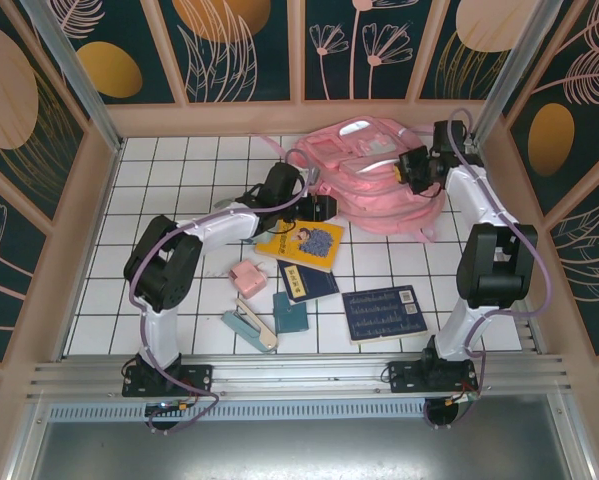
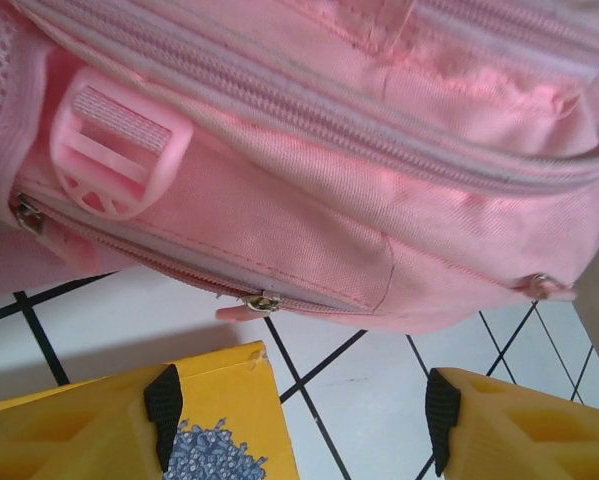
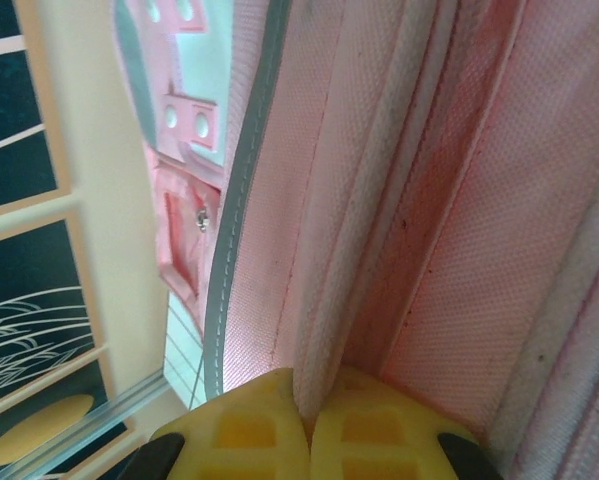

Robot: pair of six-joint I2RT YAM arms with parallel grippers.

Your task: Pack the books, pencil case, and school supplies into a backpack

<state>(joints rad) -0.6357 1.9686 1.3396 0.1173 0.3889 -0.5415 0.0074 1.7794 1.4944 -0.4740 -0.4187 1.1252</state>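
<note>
The pink backpack [image 1: 379, 185] lies at the back right of the tiled table. My right gripper [image 1: 415, 170] is shut on a fabric seam of the backpack [image 3: 399, 200], its tips [image 3: 309, 410] pinching the fold. My left gripper [image 1: 324, 208] hovers open at the backpack's front edge [image 2: 309, 180], just below a zip pull [image 2: 263, 302], with bare tile between its fingers [image 2: 299, 410]. The yellow book [image 1: 301, 243] has its corner [image 2: 219, 400] beside the left finger. Two navy books [image 1: 308, 281] [image 1: 384, 313] lie nearer. I cannot tell whether a pale oblong [image 1: 356, 128] on the backpack is the pencil case.
A pink squarish piece [image 1: 246, 276], a teal flat square [image 1: 289, 312] and a teal-and-cream stapler [image 1: 249, 328] lie front left of the books. Patterned walls enclose the table on three sides, and a metal rail [image 1: 299, 375] runs along the near edge.
</note>
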